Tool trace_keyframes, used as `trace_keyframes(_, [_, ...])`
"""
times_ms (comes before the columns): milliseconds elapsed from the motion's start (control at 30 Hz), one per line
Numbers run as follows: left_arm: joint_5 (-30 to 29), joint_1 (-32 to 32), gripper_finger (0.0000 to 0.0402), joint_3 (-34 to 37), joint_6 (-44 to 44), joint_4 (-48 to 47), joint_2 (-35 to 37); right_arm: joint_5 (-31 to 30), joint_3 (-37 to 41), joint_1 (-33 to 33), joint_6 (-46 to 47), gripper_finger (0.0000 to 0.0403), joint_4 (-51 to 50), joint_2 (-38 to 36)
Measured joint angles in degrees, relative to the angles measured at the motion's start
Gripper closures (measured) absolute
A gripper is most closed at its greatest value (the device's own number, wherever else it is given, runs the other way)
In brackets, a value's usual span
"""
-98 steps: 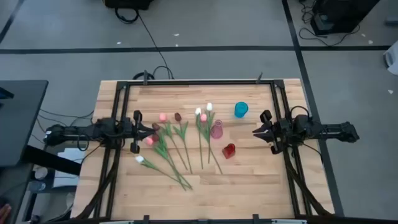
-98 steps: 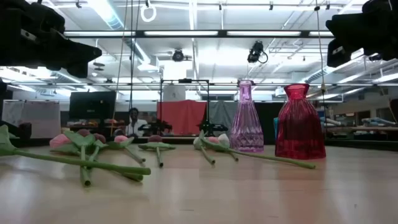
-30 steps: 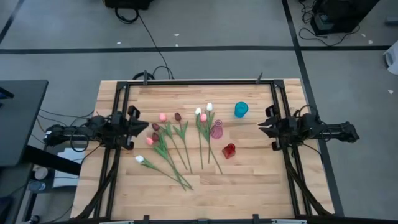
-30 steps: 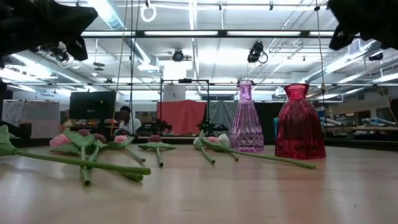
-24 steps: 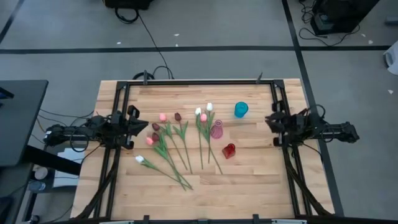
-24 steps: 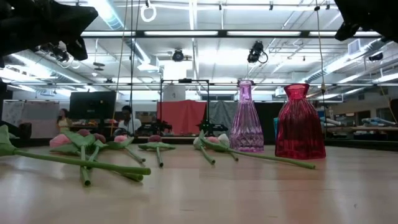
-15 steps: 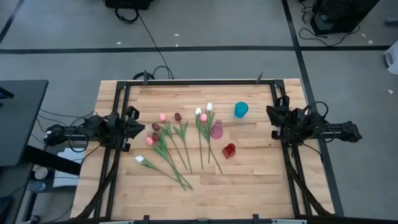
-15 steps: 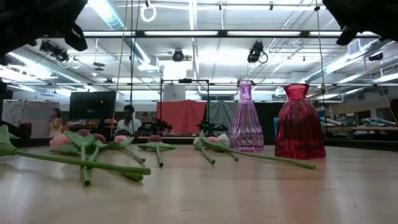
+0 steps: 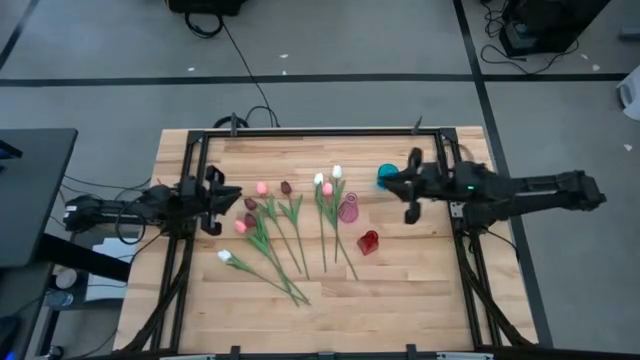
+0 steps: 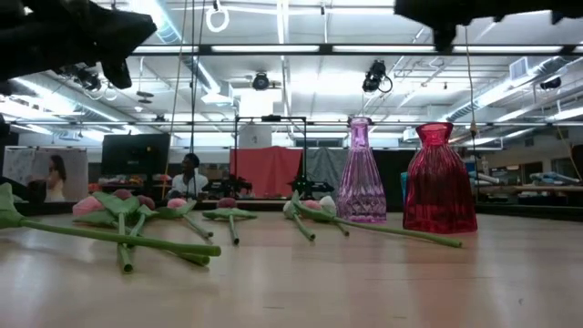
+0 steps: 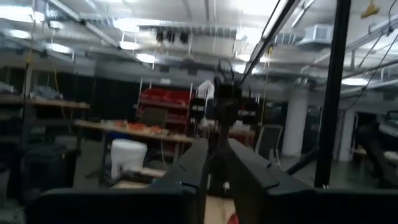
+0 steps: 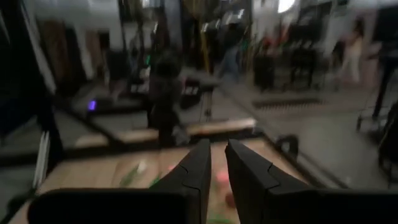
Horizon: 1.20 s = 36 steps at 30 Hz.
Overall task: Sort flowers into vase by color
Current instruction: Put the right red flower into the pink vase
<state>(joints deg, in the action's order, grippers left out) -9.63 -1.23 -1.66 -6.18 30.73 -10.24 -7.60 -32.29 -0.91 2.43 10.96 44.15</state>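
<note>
Overhead, both pincers narrow and empty, left pincer [image 9: 222, 195] beside flowers, right pincer [image 9: 397, 186] near blue cup.

No text, label, brand, number or sign can be read in any of the views. The room behind the table shows shelving and screens, and these may carry markings, but they are too far off and blurred to make out.
</note>
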Motion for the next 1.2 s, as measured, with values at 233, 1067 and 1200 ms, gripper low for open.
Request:
trace_keyframes(233, [-1.25, 0.0, 0.0249, -4.93, -4.12, -0.5, -9.5, 1.19, -10.53, 2.14, -3.87, 0.0322, -6.42, 15.82])
trace_keyframes(1067, [-8.96, 0.0, 0.0213, -8.6, -10.63, -8.78, -16.48, -6.17, -53.63, 3.21, 6.79, 0.0193, -32.54, 60.05])
trace_keyframes(1200, [-6.48, 0.0, 0.0213, -8.6, -9.08, -10.75, -16.81, -5.36, -61.81, 1.81, 8.17, 0.0202, -38.83, 67.39])
